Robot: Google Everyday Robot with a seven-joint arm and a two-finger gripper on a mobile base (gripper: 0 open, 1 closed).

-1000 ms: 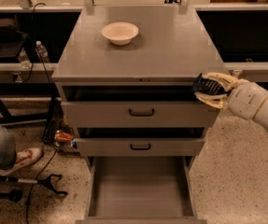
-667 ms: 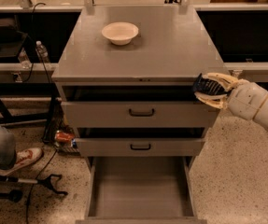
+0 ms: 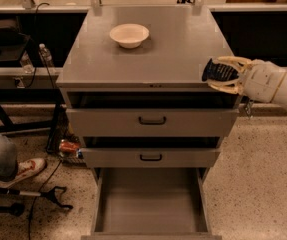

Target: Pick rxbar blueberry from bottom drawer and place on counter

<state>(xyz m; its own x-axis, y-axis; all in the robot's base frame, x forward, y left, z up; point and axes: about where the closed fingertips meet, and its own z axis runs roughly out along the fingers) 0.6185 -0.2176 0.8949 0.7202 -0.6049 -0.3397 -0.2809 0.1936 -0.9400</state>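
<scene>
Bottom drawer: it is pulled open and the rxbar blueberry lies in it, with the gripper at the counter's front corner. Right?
Not quite. The bottom drawer is pulled open, but the rxbar blueberry is not in it: the gripper holds it at the counter's front corner, as the camera view shows.

Rxbar blueberry [image 3: 220,72]: small flat wrapper, dark navy with pale lettering lines, pinched between the fingers of my gripper [image 3: 215,73], which is at the counter's front right corner, over its edge.
Counter [image 3: 173,54]: flat, smooth grey cabinet top.
Bottom drawer [image 3: 150,204]: lowest and deepest, pulled open, plain grey interior showing.
</scene>
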